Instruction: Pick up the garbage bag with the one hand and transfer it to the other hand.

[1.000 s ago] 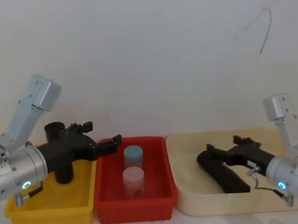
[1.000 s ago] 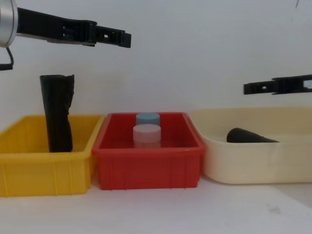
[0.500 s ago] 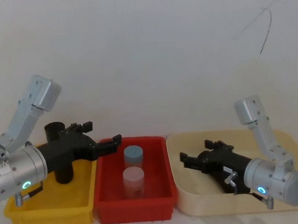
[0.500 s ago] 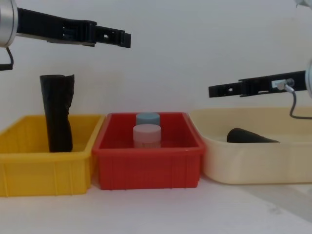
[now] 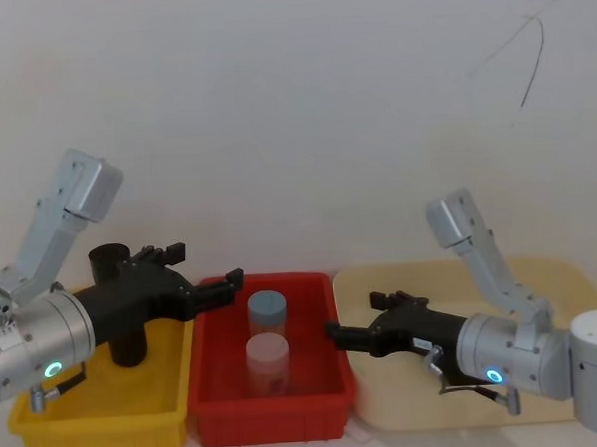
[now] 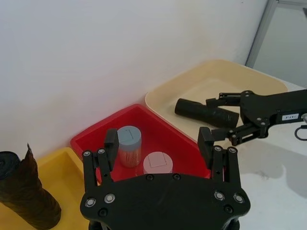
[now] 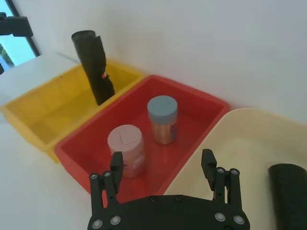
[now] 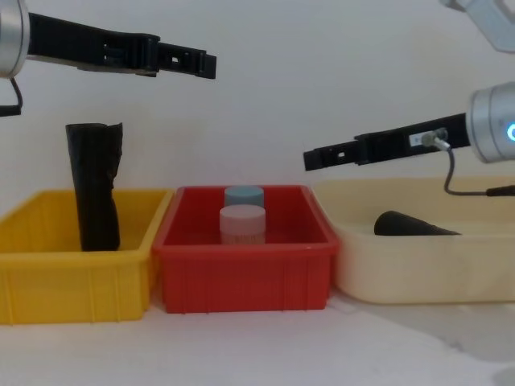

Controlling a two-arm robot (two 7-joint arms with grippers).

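The garbage bag (image 8: pixel 410 225) is a black, tightly rolled cylinder lying on its side in the cream tray (image 8: pixel 402 273). It also shows in the left wrist view (image 6: pixel 206 111) and at the edge of the right wrist view (image 7: pixel 289 191). My right gripper (image 5: pixel 362 317) hangs open and empty above the border between the red bin and the tray, to the left of the bag and clear of it (image 8: pixel 310 158). My left gripper (image 5: pixel 206 268) is open and empty, held high over the gap between the yellow and red bins (image 8: pixel 205 64).
A second black roll (image 8: pixel 95 193) with a loose pointed flap stands upright in the yellow bin (image 8: pixel 72 289). The red bin (image 8: pixel 241 281) holds a blue-lidded jar (image 5: pixel 267 310) and a pink-lidded jar (image 5: pixel 267 357). A white wall rises close behind the bins.
My right gripper has swept left, from above the bag in the tray to the red bin's right edge. The left arm and the bag have not moved.
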